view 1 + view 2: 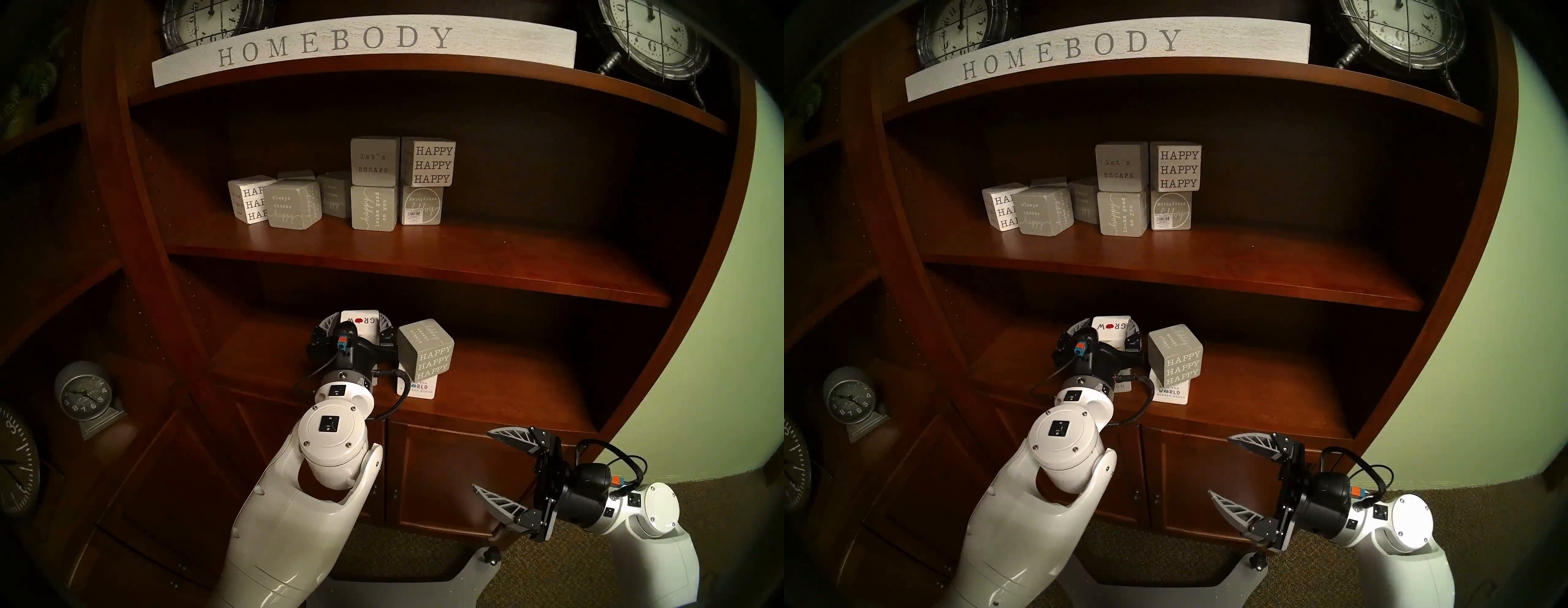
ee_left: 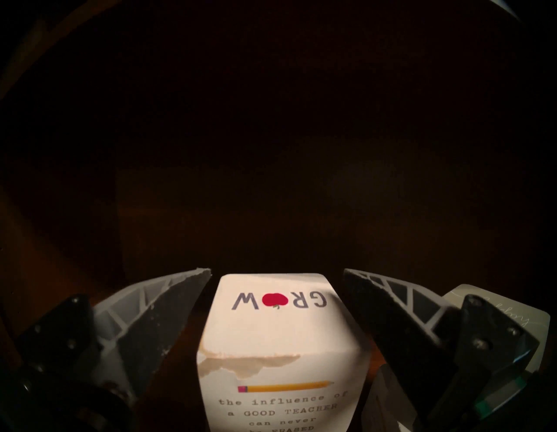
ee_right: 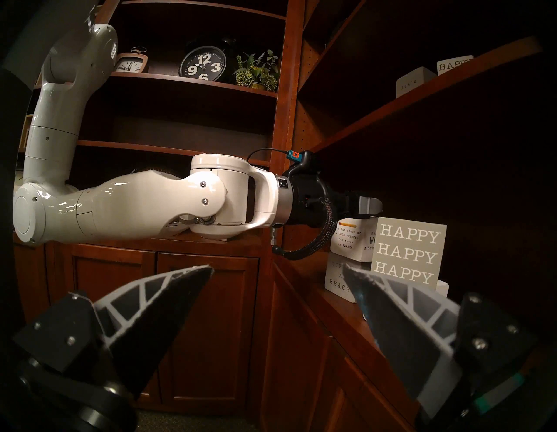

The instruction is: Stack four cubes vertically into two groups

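On the lower shelf (image 1: 509,382) a white "GROW" cube (image 1: 360,322) (image 2: 277,325) with a red dot sits on top of the "LIFE'S A BEACH" block (image 3: 337,280). My left gripper (image 1: 355,319) (image 2: 277,271) is open, one finger on each side of the GROW cube with a small gap on both sides. To the right, the grey "HAPPY HAPPY HAPPY" block (image 1: 426,350) (image 3: 408,250) rests slightly turned on a white block (image 1: 420,388). My right gripper (image 1: 483,460) (image 3: 277,268) hangs open and empty in front of the cabinet doors, below and to the right of the stacks.
The middle shelf holds several other lettered cubes (image 1: 375,184), some stacked in twos. A "HOMEBODY" sign (image 1: 335,44) and clocks (image 1: 649,38) stand on the top shelf. The middle shelf's board (image 1: 424,271) overhangs the stacks. More clocks (image 1: 85,397) sit at the left.
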You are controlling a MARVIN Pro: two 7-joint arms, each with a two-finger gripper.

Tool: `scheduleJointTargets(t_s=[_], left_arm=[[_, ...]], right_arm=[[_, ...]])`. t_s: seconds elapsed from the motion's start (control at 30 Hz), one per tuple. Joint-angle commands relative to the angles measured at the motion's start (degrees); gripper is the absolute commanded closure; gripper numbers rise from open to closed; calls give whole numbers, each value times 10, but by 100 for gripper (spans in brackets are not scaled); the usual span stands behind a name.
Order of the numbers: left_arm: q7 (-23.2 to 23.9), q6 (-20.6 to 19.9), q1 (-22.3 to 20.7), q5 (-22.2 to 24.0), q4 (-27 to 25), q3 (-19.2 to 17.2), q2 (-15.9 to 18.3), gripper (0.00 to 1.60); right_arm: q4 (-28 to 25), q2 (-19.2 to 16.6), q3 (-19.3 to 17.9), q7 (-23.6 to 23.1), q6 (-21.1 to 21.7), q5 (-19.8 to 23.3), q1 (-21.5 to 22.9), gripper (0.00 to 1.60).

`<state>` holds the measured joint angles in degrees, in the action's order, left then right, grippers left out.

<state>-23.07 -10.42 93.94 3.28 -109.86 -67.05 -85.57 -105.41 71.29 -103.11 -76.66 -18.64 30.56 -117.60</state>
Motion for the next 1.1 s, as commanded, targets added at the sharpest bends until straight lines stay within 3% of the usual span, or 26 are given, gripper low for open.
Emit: scheduleJointTargets(t_s=[0.0, 0.27, 0.57, 0.9, 1.07], left_arm=[[2, 2, -2, -4, -35, -1, 5, 0], [8, -26, 23, -17, -82, -29, 47, 0], [18, -31, 106, 3, -149, -123, 120, 0], [80, -27, 188, 32, -174, -197, 191, 0], [105, -23, 214, 46, -174, -227, 206, 0]], right_arm=[[-6, 2, 0, 0, 1, 4, 2, 0], [-6, 3, -1, -1, 1, 3, 3, 0], [-5, 5, -2, -3, 2, 0, 4, 0], [-4, 7, -3, -5, 2, -2, 5, 0], [-5, 11, 3, -7, 1, -6, 7, 0]])
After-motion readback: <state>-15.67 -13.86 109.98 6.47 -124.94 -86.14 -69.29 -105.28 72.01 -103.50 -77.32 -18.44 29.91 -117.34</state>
